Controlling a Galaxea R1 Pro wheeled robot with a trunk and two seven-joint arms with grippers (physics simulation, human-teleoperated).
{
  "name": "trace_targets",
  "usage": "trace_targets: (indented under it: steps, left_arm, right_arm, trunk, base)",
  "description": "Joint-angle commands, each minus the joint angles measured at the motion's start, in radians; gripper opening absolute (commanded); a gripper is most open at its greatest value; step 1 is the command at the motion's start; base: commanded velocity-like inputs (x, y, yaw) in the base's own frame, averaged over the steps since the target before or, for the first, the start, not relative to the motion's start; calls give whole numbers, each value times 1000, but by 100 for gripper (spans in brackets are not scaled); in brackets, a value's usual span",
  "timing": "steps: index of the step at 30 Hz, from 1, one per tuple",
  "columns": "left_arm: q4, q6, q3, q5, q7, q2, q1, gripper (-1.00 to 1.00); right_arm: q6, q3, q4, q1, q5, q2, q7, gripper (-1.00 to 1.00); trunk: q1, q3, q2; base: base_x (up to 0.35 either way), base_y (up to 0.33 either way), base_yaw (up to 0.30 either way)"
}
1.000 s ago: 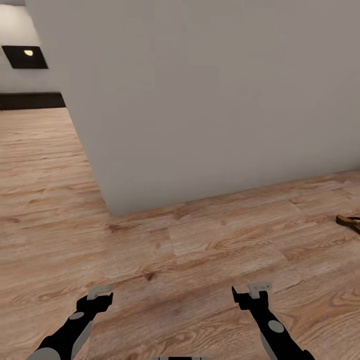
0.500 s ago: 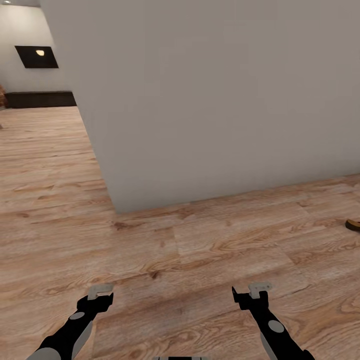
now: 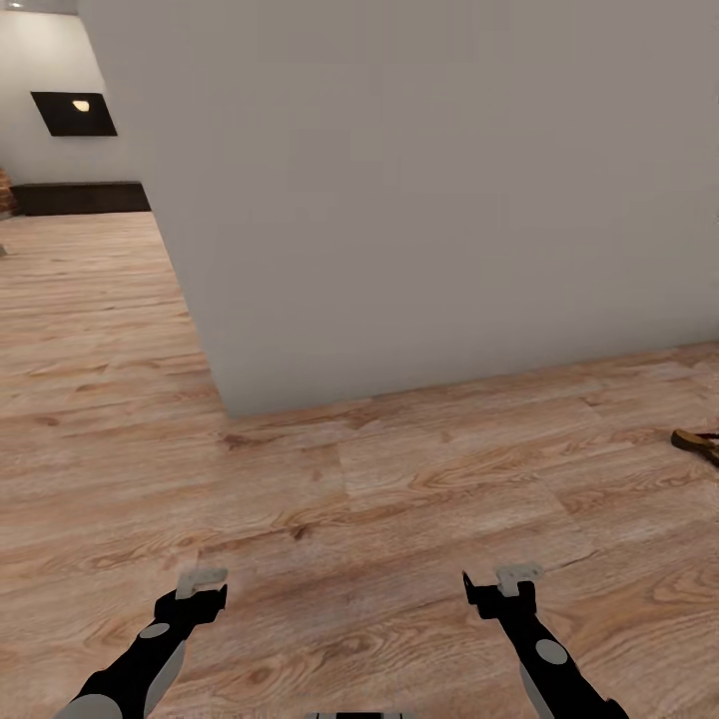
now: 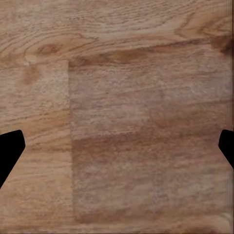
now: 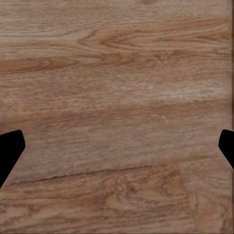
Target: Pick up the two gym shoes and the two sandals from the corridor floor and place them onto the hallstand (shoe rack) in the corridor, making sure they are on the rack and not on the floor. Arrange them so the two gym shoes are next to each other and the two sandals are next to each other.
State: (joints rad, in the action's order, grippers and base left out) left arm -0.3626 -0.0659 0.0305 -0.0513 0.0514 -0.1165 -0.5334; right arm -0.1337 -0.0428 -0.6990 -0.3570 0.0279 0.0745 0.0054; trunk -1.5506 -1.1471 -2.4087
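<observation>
One dark-brown sandal point(image 3: 698, 442) lies on the corridor floor point(image 3: 379, 499) at the right edge of the head view, cut off by the frame. My left gripper point(image 3: 200, 585) and right gripper point(image 3: 507, 583) hang low over bare planks in front of me, well short and left of the sandal. In the left wrist view the left gripper point(image 4: 117, 151) is open over wood grain with nothing between its fingers. The right gripper point(image 5: 117, 151) is open over bare floor in the right wrist view too. The gym shoes and the hallstand are out of view.
A plain grey wall point(image 3: 419, 200) stands straight ahead, its corner point(image 3: 228, 409) meeting the floor at centre left. Left of that corner the floor runs back to a far wall with a dark baseboard point(image 3: 85, 198) and a dark panel point(image 3: 75, 113).
The whole picture shifted right, then slightly back, so the camera turned. The sandal slid almost off the right edge and came partly back. Both arms hold the same pose.
</observation>
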Motion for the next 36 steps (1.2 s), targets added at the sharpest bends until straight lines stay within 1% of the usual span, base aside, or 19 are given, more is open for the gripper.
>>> trace_targets:
  steps: [1,11,21,30,36]
  left_arm:
    - [1,-3,0,-5,1,0,0,100]
    - [2,-3,0,-5,1,1,0,100]
    - [1,-3,0,-5,1,1,0,100]
    - [1,-3,0,-5,1,1,0,100]
    - [1,-3,0,-5,1,1,0,100]
  right_arm:
    - [-3,-2,1,0,3,1,1,100]
    - [-3,-2,1,0,3,1,1,100]
    - [-3,-2,1,0,3,1,1,100]
    - [-3,-2,1,0,3,1,0,100]
    - [-3,-2,1,0,3,1,-1,100]
  trunk:
    - [0,-1,0]
    - [0,-1,0]
    - [0,-1,0]
    - [0,-1,0]
    - [0,-1,0]
  base:
    - [-106,-84,0]
    - [-35,-27,0]
    - [-200,-123,0]
    - [-56,-29,0]
    - [-4,-2,154]
